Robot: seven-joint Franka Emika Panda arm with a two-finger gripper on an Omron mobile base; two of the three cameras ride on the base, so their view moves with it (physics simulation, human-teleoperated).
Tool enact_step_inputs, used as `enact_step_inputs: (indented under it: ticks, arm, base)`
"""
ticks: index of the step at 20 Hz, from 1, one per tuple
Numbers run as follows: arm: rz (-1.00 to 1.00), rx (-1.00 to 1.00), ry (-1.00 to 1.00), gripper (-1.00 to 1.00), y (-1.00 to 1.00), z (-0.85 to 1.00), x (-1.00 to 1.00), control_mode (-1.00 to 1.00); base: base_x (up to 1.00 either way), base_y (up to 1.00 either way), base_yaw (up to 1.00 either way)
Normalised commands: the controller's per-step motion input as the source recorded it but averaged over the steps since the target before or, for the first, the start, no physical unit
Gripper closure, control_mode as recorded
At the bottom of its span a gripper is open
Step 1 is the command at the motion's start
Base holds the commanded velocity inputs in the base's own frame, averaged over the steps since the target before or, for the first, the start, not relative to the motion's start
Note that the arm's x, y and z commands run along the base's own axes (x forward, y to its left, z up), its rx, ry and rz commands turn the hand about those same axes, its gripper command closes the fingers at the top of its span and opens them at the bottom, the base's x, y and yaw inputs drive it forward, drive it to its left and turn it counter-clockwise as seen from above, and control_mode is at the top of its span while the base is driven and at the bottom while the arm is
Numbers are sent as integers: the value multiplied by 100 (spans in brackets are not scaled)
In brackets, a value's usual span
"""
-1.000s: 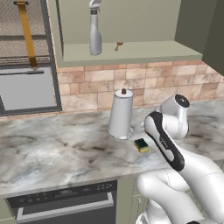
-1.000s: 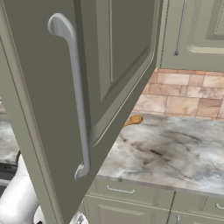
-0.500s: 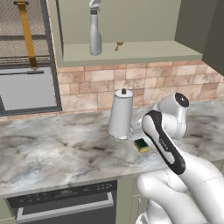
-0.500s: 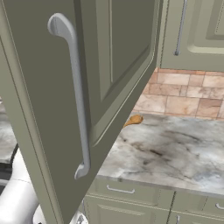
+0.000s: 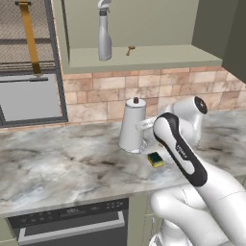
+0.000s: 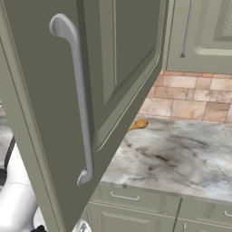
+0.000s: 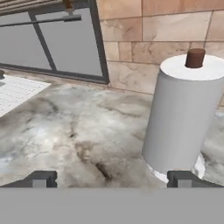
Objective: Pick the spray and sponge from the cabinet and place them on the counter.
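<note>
The spray (image 5: 104, 33) stands upright on the shelf of the open olive-green cabinet (image 5: 144, 56). The cabinet's door (image 6: 104, 68) swings out close to the right base camera, with its bar handle (image 6: 77, 95) in front. The sponge (image 5: 155, 159), yellow with a green top, lies on the marble counter (image 5: 62, 163) just right of the paper-towel roll (image 5: 132, 126). My gripper (image 7: 113, 180) hovers low over the counter (image 7: 65, 127) and is open. Nothing sits between its fingertips (image 7: 41, 179), and the roll (image 7: 181, 113) stands just ahead on the right.
A small brown item (image 5: 130, 49) lies on the shelf right of the spray. A wire-mesh unit with an orange strap (image 5: 30, 41) hangs at the left above a grey panel. A wooden spoon (image 6: 138, 123) rests on the counter (image 6: 181, 154) by the brick wall.
The arm's elbow and forearm have risen slightly. The spray, sponge and roll have stayed put, and the gripper is as wide as before.
</note>
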Motion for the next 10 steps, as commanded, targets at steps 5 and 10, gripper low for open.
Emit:
enact_step_inputs:
  ticks: [5, 10]
  arm:
    - [0, 11, -12, -100, 39, 40, 1, -100]
    - [0, 0, -24, -100, 34, 41, 0, -100]
  base:
    - [0, 0, 0]
    - [0, 0, 0]
